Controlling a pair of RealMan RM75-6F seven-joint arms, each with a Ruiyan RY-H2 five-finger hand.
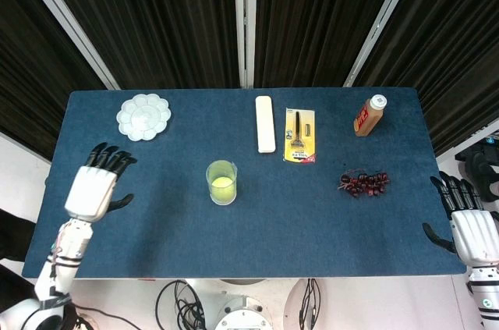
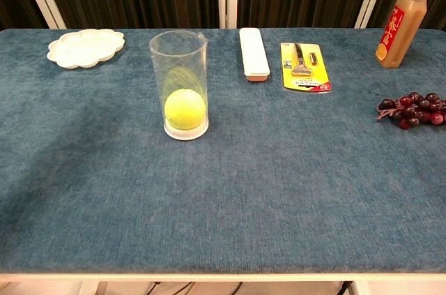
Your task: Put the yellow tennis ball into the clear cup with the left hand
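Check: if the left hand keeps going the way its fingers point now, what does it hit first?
Likely the white palette. The left hand is open, fingers pointing up-table; the palette lies slightly right of that line, so it may pass beside it.

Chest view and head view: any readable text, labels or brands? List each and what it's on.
None can be read.
Juice bottle: red label with print, too small to read.
Razor pack: yellow card with a line of print at its near edge, blurred.
Tennis ball in the clear cup: no lettering visible.
White case: no marking visible.
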